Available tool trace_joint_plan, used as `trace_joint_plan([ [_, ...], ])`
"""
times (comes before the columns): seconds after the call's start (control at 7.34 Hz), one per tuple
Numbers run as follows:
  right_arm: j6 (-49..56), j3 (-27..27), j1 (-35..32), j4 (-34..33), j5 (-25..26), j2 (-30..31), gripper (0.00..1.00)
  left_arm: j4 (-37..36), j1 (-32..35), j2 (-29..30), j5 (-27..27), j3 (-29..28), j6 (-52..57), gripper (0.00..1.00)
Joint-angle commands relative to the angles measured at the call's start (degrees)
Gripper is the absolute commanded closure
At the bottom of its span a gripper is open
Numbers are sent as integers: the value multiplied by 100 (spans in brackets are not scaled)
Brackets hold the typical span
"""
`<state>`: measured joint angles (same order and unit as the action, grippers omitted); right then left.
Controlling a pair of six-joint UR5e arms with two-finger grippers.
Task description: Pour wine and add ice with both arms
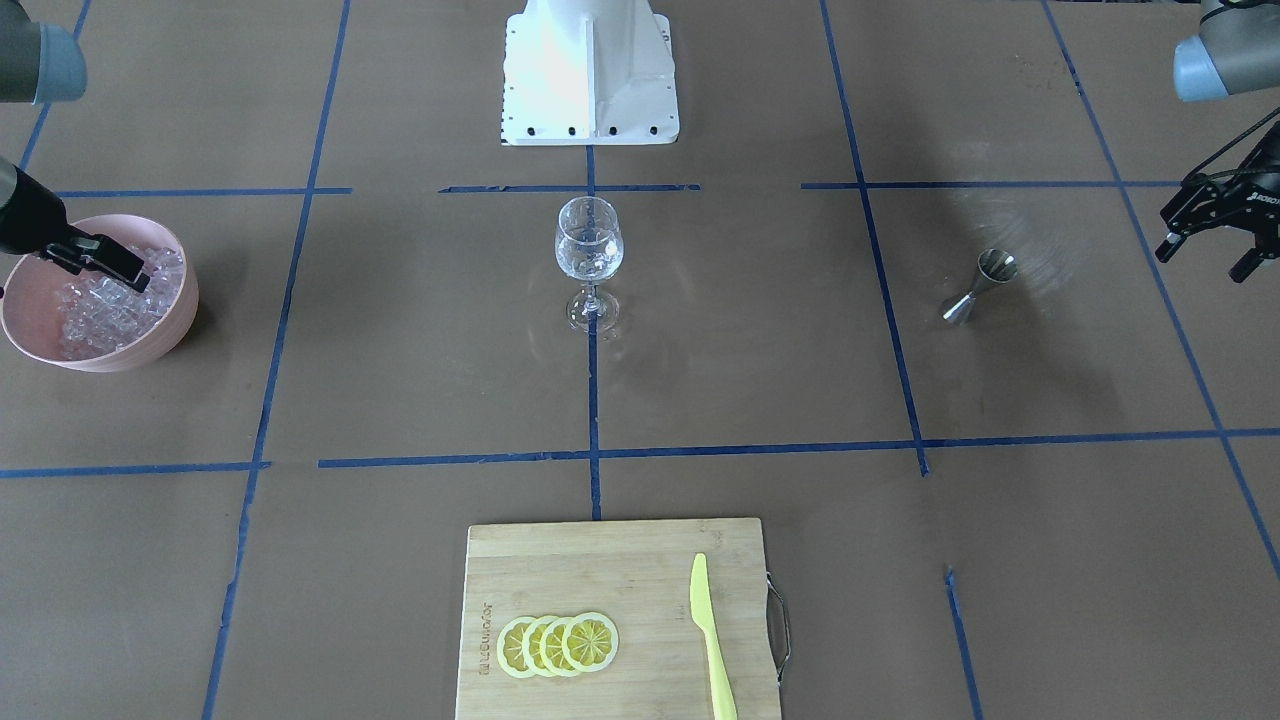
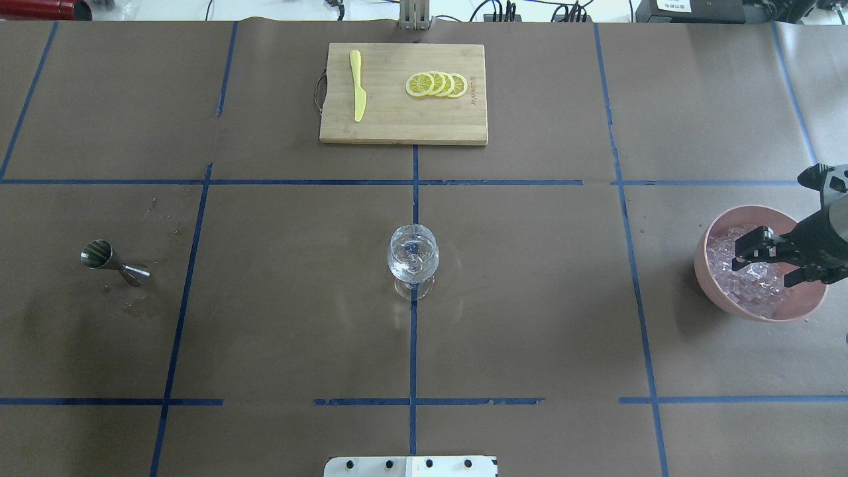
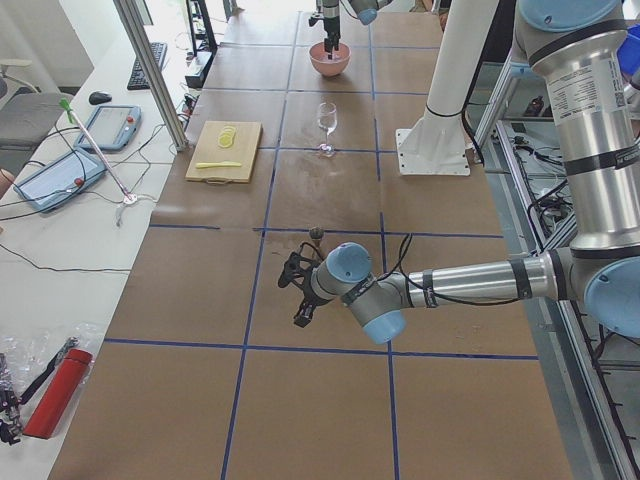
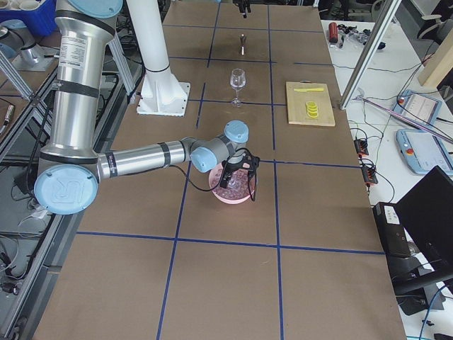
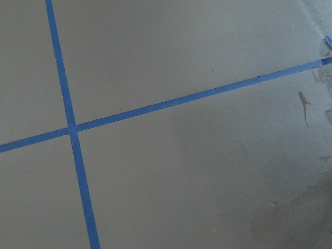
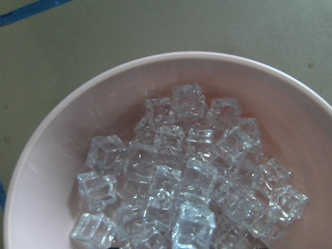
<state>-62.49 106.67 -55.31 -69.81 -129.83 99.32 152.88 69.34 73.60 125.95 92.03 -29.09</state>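
The ice (image 6: 176, 181) is a heap of clear cubes in a pink bowl (image 2: 712, 271) at the table's right end. My right gripper (image 2: 762, 268) hangs just over the heap, open, with nothing between its fingers; the front view shows it over the ice (image 1: 110, 310) too. The wine glass (image 2: 413, 255) stands upright at the table's centre with something clear and glassy in its bowl. No wine shows in any view. My left gripper (image 1: 1200, 262) is open and empty above bare table, past a steel jigger (image 1: 980, 285).
A wooden cutting board (image 2: 397, 126) at the far middle carries lemon slices (image 2: 437, 84) and a yellow-green knife (image 2: 358, 93). The white pedestal (image 1: 590, 70) stands behind the glass. Faint stains mark the paper near the jigger (image 2: 109, 260).
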Motion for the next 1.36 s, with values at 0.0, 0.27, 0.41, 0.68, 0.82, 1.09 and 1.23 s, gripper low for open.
trace_joint_plan([
  [0.0,-35,-84,12,3,10,-18,30,14,0,-3,0,8,0,0],
  [0.27,-123,-76,12,-6,98,-70,80,14,9,-12,-17,51,-9,0],
  [0.41,-114,-85,3,-6,107,-79,98,14,1,-12,-26,52,-1,0],
  [0.68,-106,38,-58,-6,107,-79,100,14,1,-12,-26,43,-9,0],
  [0.82,-106,239,-215,-6,81,-79,100,22,9,-12,-26,52,-1,0],
  [1.09,-132,1046,-427,-85,81,-331,100,31,9,-21,-9,78,17,0],
  [1.23,-550,1040,-393,-155,98,-804,100,101,9,-30,-17,78,8,0],
])
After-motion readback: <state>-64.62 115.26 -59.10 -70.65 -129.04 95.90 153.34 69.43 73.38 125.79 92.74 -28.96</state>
